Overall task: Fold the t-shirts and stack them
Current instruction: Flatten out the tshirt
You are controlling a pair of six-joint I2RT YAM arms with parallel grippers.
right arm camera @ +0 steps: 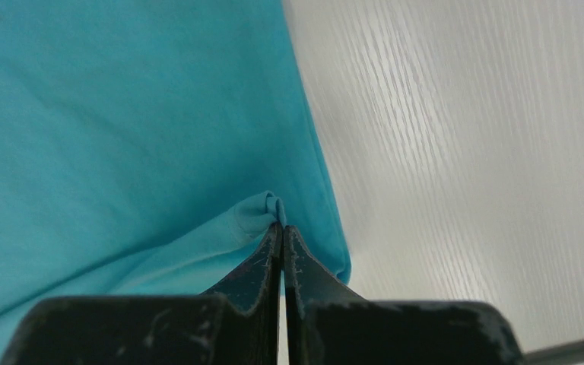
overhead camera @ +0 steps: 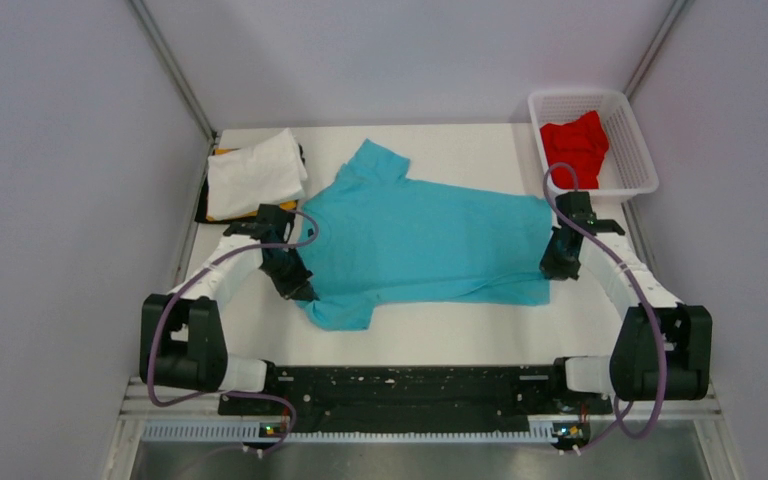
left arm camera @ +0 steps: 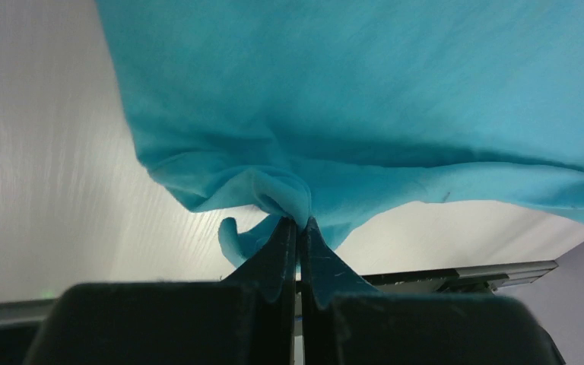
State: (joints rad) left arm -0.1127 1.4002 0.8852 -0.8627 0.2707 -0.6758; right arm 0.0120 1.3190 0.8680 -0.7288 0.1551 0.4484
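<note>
A turquoise-blue t-shirt [overhead camera: 420, 245] lies spread across the middle of the table, collar end to the left. My left gripper [overhead camera: 298, 285] is shut on a pinch of its cloth [left arm camera: 289, 199] near the left sleeve. My right gripper [overhead camera: 557, 265] is shut on a fold of its hem [right arm camera: 270, 209] at the right edge. A folded white t-shirt [overhead camera: 256, 172] tops a stack at the back left, with yellow-orange and black cloth edges showing under it. A red t-shirt [overhead camera: 576, 145] sits crumpled in the basket.
A white plastic mesh basket [overhead camera: 628, 170] stands at the back right corner. The stack lies close to the left wall [overhead camera: 80, 200]. Bare white tabletop [overhead camera: 440, 335] shows in front of the shirt, ahead of the arm bases.
</note>
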